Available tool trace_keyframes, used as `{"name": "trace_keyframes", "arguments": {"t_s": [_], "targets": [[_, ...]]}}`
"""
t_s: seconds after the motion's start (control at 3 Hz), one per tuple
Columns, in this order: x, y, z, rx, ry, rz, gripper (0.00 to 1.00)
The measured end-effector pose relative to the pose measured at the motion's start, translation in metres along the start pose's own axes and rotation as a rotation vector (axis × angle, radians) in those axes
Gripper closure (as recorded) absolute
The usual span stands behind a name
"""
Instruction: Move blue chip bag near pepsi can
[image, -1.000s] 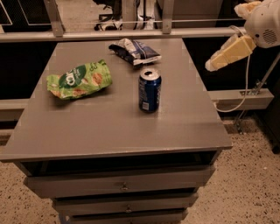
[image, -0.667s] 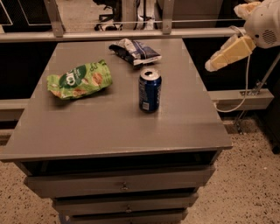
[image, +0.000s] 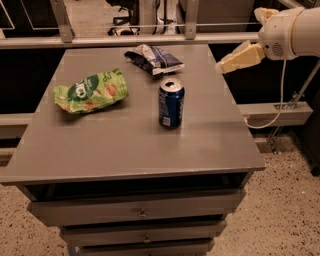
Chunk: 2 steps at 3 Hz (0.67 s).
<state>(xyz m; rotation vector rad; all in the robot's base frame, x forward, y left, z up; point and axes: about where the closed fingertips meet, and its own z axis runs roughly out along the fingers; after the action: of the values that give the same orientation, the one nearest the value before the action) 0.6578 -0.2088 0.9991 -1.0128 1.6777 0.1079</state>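
The blue chip bag (image: 153, 58), dark blue with white panels, lies flat at the far middle of the grey table (image: 125, 145). The pepsi can (image: 171, 103) stands upright a little in front of it and to the right, apart from the bag. My gripper (image: 226, 65) is off the table's right edge at the far right, above the table level, its cream fingers pointing left and down toward the table. It holds nothing and touches nothing.
A bright green chip bag (image: 90, 92) lies on the left part of the table. Drawers (image: 142, 212) run under the table's front. A metal rail (image: 125, 40) runs behind the table. A white cable (image: 280, 95) hangs from the arm on the right.
My gripper has moved left, closer to the table's right edge. The bags and the can have not moved.
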Motion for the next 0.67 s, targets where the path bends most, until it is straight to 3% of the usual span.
{"name": "trace_keyframes", "arguments": {"t_s": [0.33, 0.67], "targets": [[0.005, -0.007, 0.029, 0.006, -0.050, 0.057, 0.00], [0.018, -0.002, 0.068, -0.022, -0.075, 0.130, 0.00]]}}
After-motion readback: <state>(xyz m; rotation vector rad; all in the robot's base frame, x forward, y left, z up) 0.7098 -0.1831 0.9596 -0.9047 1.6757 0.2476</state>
